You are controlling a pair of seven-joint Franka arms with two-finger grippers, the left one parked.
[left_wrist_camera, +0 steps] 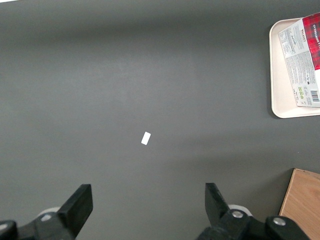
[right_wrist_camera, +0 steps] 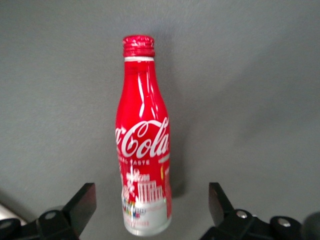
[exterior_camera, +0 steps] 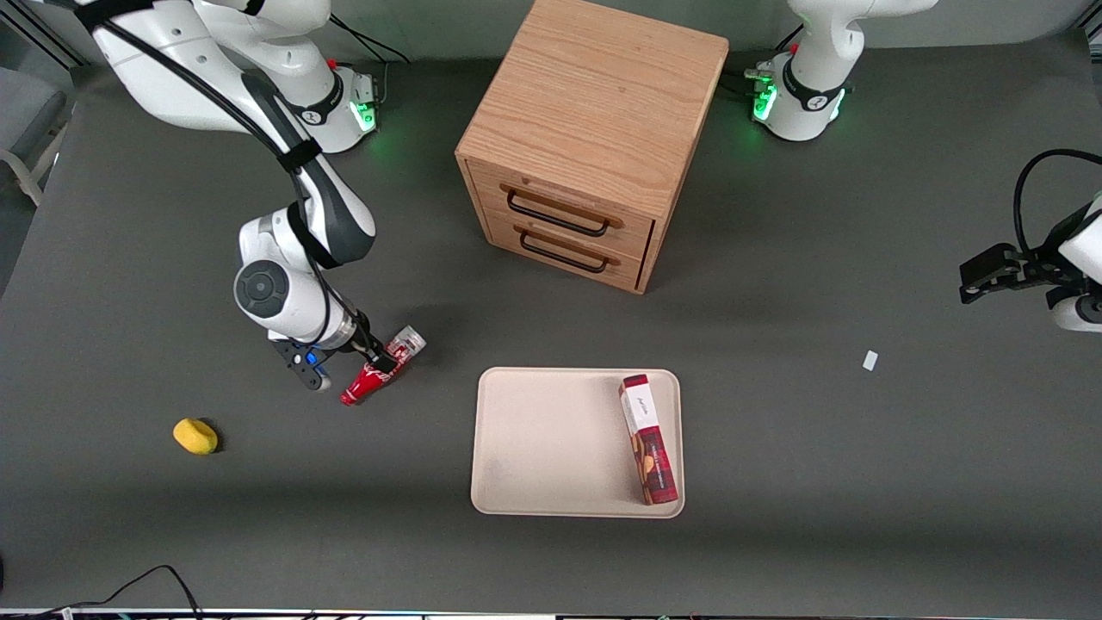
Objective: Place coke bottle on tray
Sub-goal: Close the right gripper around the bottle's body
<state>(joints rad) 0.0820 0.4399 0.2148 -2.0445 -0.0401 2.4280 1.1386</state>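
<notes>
Coke bottle (exterior_camera: 375, 372): lying on its side on the dark table (exterior_camera: 775, 430), silver-grey base toward 1 o'clock in the front view, red neck toward 7 o'clock; not on the tray.
Bottle up close (right_wrist_camera: 144, 145): red body with white script, red cap, pale band at the base, resting on the grey surface between the two fingertips.
Gripper (right_wrist_camera: 151, 204): low over the bottle's base half, fingers spread wide on either side of it with gaps, gripping nothing; same gripper from the front (exterior_camera: 344, 366).
Tray (exterior_camera: 551, 443): cream, flat on the table, at about 4 o'clock from the bottle, well apart.
Biscuit box (exterior_camera: 648, 439): red-and-white, lying in the tray along the rim nearest the parked arm's end.
Lemon (exterior_camera: 195, 436): yellow, at about 8 o'clock from the bottle.
Wooden drawer cabinet (exterior_camera: 594, 138): at about 1 o'clock from the bottle, farther from the front camera.
</notes>
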